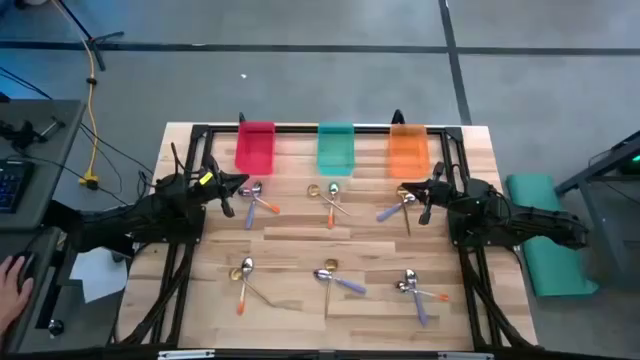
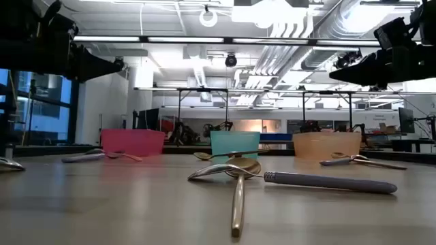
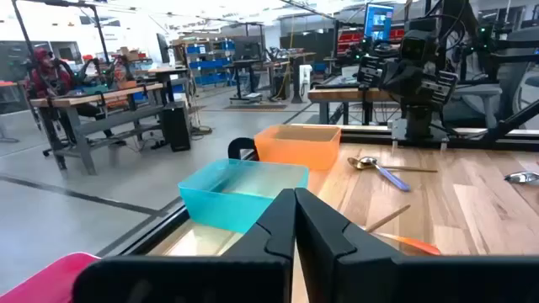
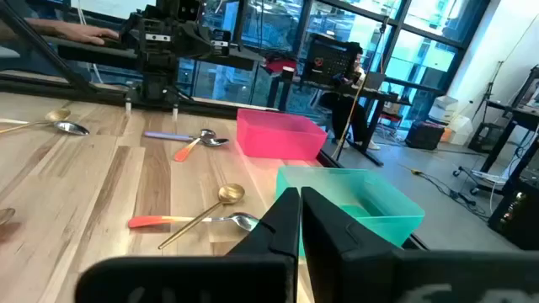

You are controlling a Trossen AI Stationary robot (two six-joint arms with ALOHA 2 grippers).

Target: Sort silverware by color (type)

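Note:
The silverware lies in small heaps on the wooden table. Three heaps sit in the far row (image 1: 258,199), (image 1: 329,198), (image 1: 400,204) and three in the near row (image 1: 244,279), (image 1: 336,279), (image 1: 415,288). Each mixes two of these kinds: spoons with purple handles, spoons with orange handles and gold spoons. In the low view a gold spoon (image 2: 238,188) and a purple-handled spoon (image 2: 327,182) lie crossed in front. My left gripper (image 1: 234,191) (image 3: 295,220) hovers shut beside the far left heap. My right gripper (image 1: 428,196) (image 4: 300,215) hovers shut beside the far right heap. Both are above the table and hold nothing.
Three translucent bins stand in a row at the table's far edge: red (image 1: 255,149), teal (image 1: 336,149), orange (image 1: 408,151). A black frame (image 1: 300,128) runs around the table. A person's hand (image 1: 10,285) shows at the left, off the table.

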